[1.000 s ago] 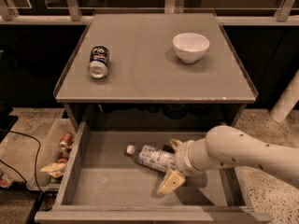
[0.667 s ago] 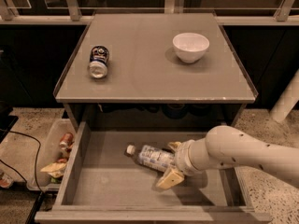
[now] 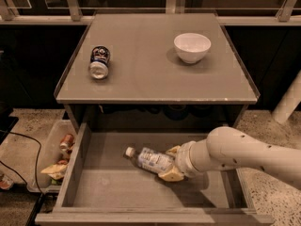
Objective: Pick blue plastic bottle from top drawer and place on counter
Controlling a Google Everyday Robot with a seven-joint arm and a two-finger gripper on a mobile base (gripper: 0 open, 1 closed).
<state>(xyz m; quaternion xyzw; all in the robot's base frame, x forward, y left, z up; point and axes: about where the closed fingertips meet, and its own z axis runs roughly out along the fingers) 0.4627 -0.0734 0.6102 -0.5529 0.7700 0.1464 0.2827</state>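
Since the jaws were narrowed, the blue plastic bottle (image 3: 150,159) has the gripper closing around its base in the top drawer (image 3: 120,192); lift to counter surface (image 3: 141,74) pending.

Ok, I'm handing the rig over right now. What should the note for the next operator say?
Gripper: down in the open drawer, at the base end of the bottle; whether it has hold of it is unclear.
Bottle: lying on its side on the drawer floor, cap pointing left.
Counter: holds a can on its side at the left and a white bowl at the right.
Done: drawer open, gripper at the bottle.
Left: confirm the grasp, lift the bottle out, set it on the counter.
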